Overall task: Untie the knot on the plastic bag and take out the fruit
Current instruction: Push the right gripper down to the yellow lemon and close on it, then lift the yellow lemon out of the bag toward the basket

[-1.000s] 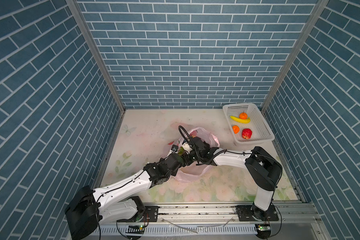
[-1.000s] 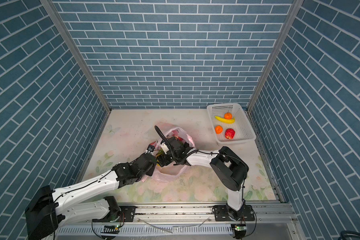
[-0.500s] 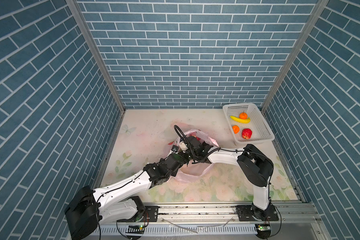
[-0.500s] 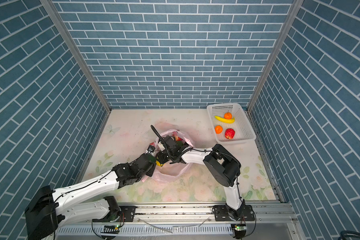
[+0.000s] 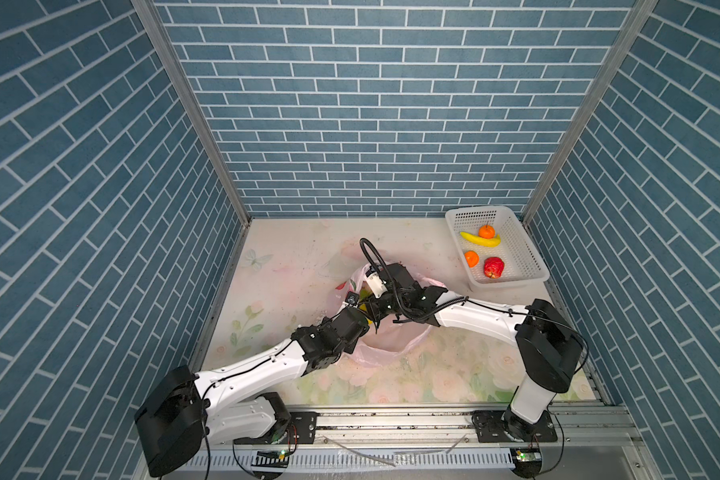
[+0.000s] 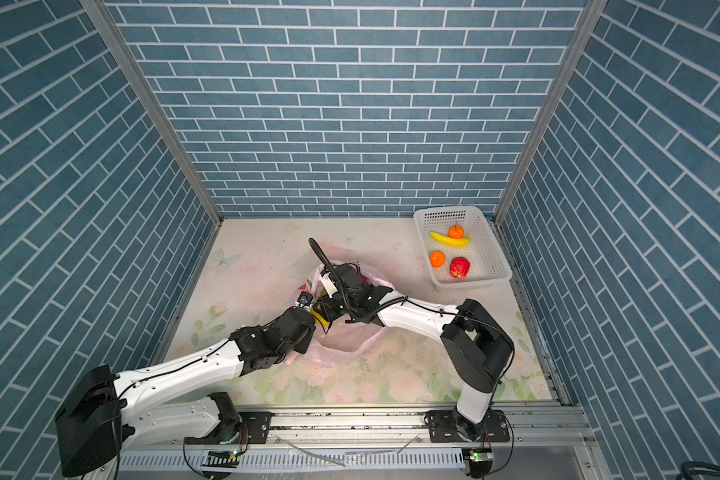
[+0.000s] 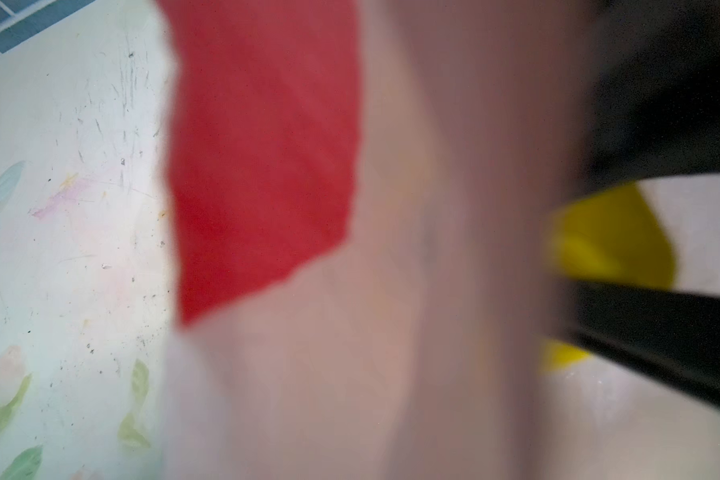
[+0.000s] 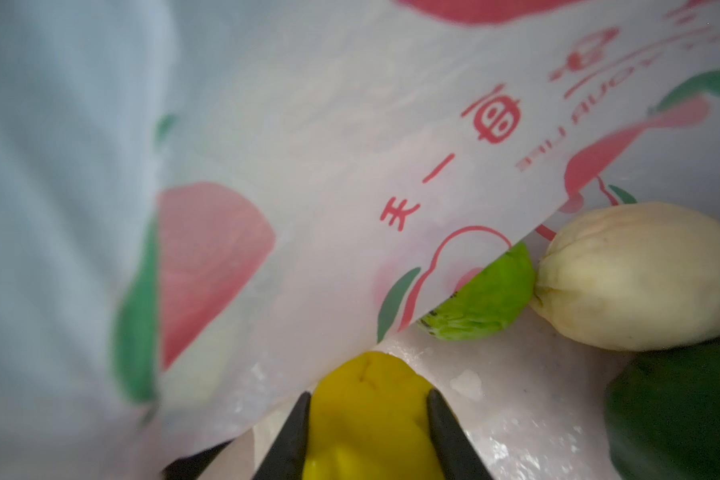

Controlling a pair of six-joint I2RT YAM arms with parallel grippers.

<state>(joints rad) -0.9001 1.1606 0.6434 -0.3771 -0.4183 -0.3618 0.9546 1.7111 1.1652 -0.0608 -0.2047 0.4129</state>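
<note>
The left gripper (image 5: 356, 308), its jaws clenched, it seemed, on the rim of the plastic bag (image 5: 391, 354) lying on the table (image 5: 287, 257), lifted the mouth open so that the right gripper (image 8: 368, 395), reaching inside, had its jaws grasping the yellow lemon (image 8: 371, 436).

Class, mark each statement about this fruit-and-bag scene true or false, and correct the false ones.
1. Inside the plastic bag, a bright green fruit lies right beside a cream fruit. True.
2. The right claw grips the cream fruit. False: its fingers close on either side of the yellow fruit.
3. The basket holds a banana and a red apple. True.
4. The plastic bag lies inside the basket. False: in both top views it lies on the table, apart from the basket.
</note>
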